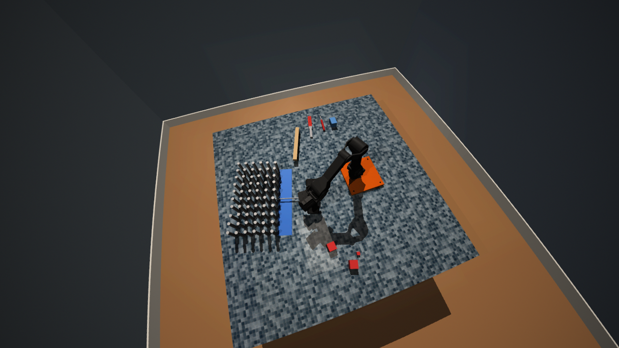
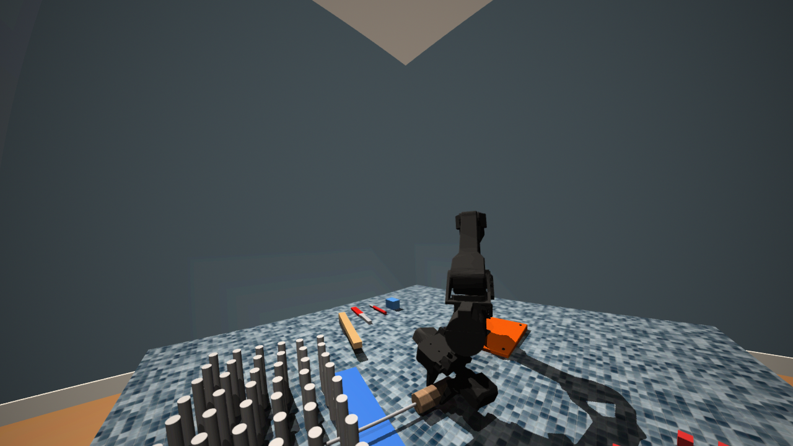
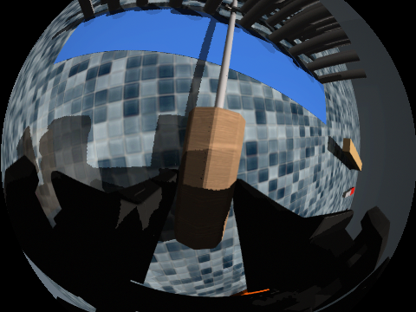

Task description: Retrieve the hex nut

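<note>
My gripper (image 2: 442, 387) (image 3: 206, 180) is shut on the wooden handle (image 2: 425, 399) (image 3: 217, 139) of a tool, low over the table in front of the strip. The tool's thin metal rod (image 1: 287, 198) (image 2: 388, 417) (image 3: 225, 65) reaches across the blue taped strip (image 1: 285, 220) (image 2: 360, 393) (image 3: 130, 35). Its far end is between the front spacers and partly hidden; I cannot tell whether it touches any. The dark spacers with pale tops (image 1: 271, 231) (image 2: 341, 410) stand upright in rows. I cannot make out the hex nut in any view.
A wooden bar (image 1: 296, 142) (image 2: 350, 331) (image 3: 352, 153) lies beyond the strip's far end. Past it are a red-and-white tool (image 1: 310, 125), a thin red tool (image 1: 322, 124) and a blue block (image 1: 332, 120) (image 2: 392, 302). Red blocks (image 1: 353, 264) lie on the opposite side.
</note>
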`<state>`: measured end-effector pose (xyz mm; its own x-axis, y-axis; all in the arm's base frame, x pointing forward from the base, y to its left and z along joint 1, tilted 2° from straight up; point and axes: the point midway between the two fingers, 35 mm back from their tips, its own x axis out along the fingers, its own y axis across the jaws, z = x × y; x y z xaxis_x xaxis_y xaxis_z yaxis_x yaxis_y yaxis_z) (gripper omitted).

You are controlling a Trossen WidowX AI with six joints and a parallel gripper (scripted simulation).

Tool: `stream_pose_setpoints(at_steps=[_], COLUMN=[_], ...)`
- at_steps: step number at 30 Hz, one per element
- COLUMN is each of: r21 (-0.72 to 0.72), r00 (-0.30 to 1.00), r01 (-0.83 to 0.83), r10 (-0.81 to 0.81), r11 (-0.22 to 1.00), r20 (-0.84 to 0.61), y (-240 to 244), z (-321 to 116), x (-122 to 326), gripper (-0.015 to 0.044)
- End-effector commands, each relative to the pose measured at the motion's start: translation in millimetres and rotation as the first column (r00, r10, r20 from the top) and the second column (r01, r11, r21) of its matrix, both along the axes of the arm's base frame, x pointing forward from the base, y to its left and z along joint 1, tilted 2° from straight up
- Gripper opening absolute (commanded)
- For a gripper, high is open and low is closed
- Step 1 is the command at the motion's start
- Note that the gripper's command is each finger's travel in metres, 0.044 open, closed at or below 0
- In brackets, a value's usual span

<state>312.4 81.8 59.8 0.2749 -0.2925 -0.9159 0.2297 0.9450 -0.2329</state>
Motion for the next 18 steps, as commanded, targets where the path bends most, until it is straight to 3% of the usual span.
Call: stream_pose_setpoints(at_steps=[1, 18], r21=[-0.005, -0.005], r00=[1.000, 1.000], r01=[0.005, 0.005], r10=[-0.005, -0.005], r11=[1.000, 1.000], r20=[0.005, 0.004], y=[-0.1, 2.9], z=[-0.1, -1.5], x=[-3.8, -16.4], gripper=[0.0000, 0.0000])
